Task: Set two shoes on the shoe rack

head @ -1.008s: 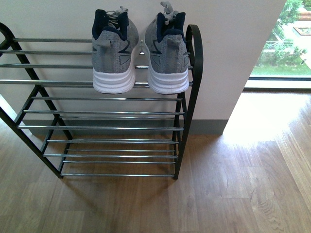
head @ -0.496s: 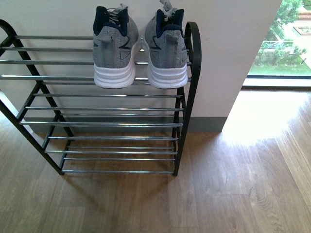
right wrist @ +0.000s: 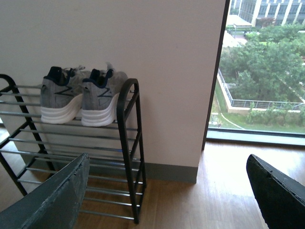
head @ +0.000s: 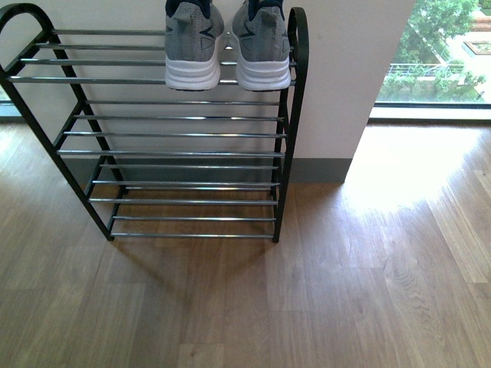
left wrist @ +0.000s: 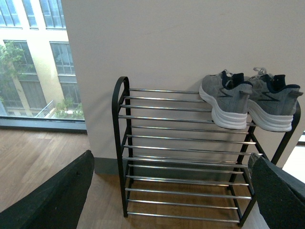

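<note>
Grey knit sneakers (head: 193, 46) sit paired on the top tier of the shoe rack (head: 291, 115) (right end), soles bridging the chrome bars (head: 123, 80) so they rest level; left gripper (left wrist: 171, 160) and right gripper (right wrist: 167, 161) both gape, holding nothing

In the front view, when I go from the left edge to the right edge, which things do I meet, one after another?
In order: rack's left side frame → left grey sneaker → right grey sneaker → rack's right side frame → white wall → window.
</note>
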`<action>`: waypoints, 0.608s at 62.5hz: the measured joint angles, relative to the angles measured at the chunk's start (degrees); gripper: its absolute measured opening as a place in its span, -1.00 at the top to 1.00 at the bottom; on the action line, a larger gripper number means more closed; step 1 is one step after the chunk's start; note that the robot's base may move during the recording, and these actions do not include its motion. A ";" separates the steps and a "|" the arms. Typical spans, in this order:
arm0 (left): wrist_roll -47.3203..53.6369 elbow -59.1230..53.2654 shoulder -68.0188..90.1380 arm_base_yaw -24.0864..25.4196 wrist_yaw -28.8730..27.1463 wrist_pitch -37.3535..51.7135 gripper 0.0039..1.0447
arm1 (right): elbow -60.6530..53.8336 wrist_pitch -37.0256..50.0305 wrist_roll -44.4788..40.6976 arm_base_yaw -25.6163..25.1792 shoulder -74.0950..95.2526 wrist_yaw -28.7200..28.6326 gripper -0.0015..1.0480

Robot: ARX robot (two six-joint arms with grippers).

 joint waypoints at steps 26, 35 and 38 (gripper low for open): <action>0.02 0.00 -0.02 0.00 0.00 0.00 -0.83 | 0.00 0.00 0.00 0.00 0.00 0.02 -0.82; 0.02 0.00 -0.02 0.00 -0.02 0.00 -0.83 | 0.00 0.00 0.00 0.00 0.00 0.00 -0.82; 0.00 0.00 -0.02 0.00 0.00 0.00 -0.83 | 0.00 -0.02 0.02 0.00 0.00 0.00 -0.82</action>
